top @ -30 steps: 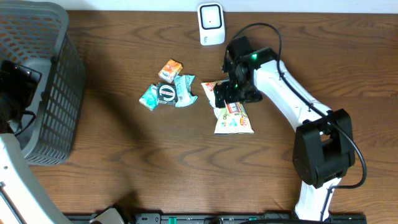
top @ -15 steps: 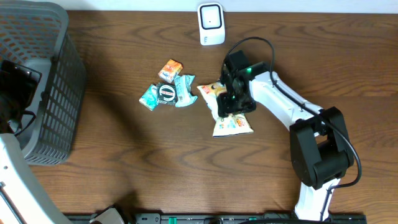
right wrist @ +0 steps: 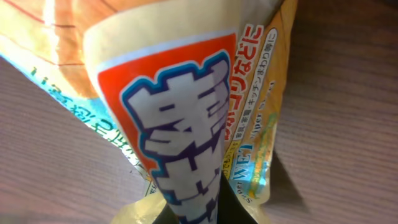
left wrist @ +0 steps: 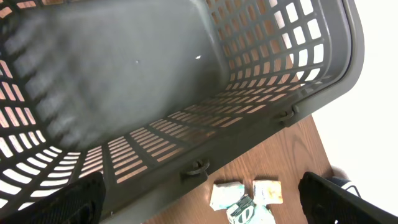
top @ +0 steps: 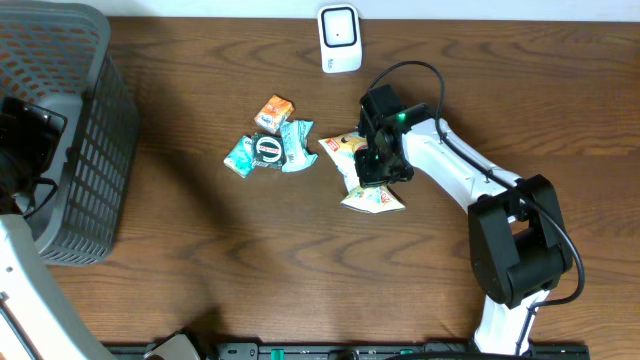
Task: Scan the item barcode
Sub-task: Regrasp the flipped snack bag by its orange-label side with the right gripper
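One item is in play, a yellow-and-orange pouch (top: 368, 190). It lies on the wooden table (top: 250, 260) toward the middle-right, well apart from the white scanner (top: 340, 38) at the far edge. A cluster of small snack packets (top: 268, 147) sits near it on the left.

The right gripper (top: 374, 162) is down on the pouch with its jaws closed. In the right wrist view the film (right wrist: 186, 124) stands up as a narrow printed ridge pinched between them, so the claw appears to be gripping a fold of the pouch rather than the whole of it.

The left gripper (left wrist: 199, 208) hangs with its jaws spread wide and empty over the grey basket (left wrist: 205, 93).

The pouch looks like thin glossy film, so it is probably very light, soft and slippery. It is not likely to be fragile, but it should flop and crease when lifted. A pinched fold can slide out of the jaws. A firmer hold would likely be a flat sealed edge or a corner, where the layers are stiffer and the printed faces stay clear.

No barcode shows in any view, so I cannot tell which face carries it. Lifted by a bunched fold, the film may curve, and that could make the code harder for the scanner to read.
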`<state>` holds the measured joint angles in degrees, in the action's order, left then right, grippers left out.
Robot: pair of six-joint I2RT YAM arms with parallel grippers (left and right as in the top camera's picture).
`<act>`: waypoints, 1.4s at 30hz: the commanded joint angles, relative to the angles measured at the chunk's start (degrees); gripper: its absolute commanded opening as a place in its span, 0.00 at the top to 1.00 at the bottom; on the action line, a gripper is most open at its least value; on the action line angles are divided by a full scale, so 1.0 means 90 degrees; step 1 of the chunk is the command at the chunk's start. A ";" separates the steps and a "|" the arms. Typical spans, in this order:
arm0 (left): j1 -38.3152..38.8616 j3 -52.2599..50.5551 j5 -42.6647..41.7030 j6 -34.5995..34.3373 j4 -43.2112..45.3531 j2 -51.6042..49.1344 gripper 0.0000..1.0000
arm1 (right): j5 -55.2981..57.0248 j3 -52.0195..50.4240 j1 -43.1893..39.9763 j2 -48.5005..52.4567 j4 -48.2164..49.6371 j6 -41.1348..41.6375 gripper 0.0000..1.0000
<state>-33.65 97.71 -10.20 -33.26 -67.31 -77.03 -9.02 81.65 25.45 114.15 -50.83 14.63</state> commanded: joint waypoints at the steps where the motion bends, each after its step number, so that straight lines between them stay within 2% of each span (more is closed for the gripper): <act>1: -0.0022 0.0087 0.0034 -0.0053 -0.0010 0.0044 0.02 | 0.0022 0.0410 0.0083 0.0066 -0.0151 0.0085 0.99; 8: -0.0022 0.0087 0.0034 -0.0053 -0.0010 0.0046 0.02 | 0.0512 0.1117 0.0083 0.0066 -0.0478 0.0056 0.99; 18: -0.0022 0.0087 0.0034 -0.0053 -0.0010 0.0044 0.02 | 0.1302 0.0818 0.0095 0.0070 -0.0721 0.0068 0.97; 19: -0.0022 0.0087 0.0034 -0.0053 -0.0010 0.0044 0.02 | 0.1328 0.0750 0.0095 0.0070 -0.0719 0.0066 0.90; 22: -0.0022 0.0087 0.0034 -0.0053 -0.0010 0.0044 0.02 | 0.1316 0.0488 0.0092 0.0070 -0.0685 0.0073 0.58; 23: -0.0022 0.0087 0.0034 -0.0053 -0.0010 0.0044 0.02 | 0.1311 0.0440 0.0092 0.0070 -0.0690 0.0092 0.43; 25: -0.0022 0.0087 0.0034 -0.0053 -0.0010 0.0044 0.02 | 0.1246 0.0376 0.0095 0.0070 -0.0687 0.0090 0.28; 26: -0.0022 0.0087 0.0034 -0.0053 -0.0010 0.0044 0.02 | 0.1197 0.0347 0.0100 0.0070 -0.0687 0.0087 0.24; 29: -0.0022 0.0087 0.0034 -0.0053 -0.0010 0.0044 0.02 | 0.1100 0.0318 0.0100 0.0070 -0.0692 0.0090 0.22; 36: -0.0022 0.0087 0.0034 -0.0053 -0.0010 0.0044 0.02 | 0.1100 0.0270 0.0102 0.0085 -0.0658 0.0087 0.24; 42: -0.0022 0.0087 0.0034 -0.0053 -0.0010 0.0046 0.02 | 0.0755 -0.0233 0.0102 0.0143 -0.0114 0.0085 0.26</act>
<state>-33.65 97.71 -10.20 -33.26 -67.31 -77.03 0.56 82.54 25.96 114.52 -53.80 15.05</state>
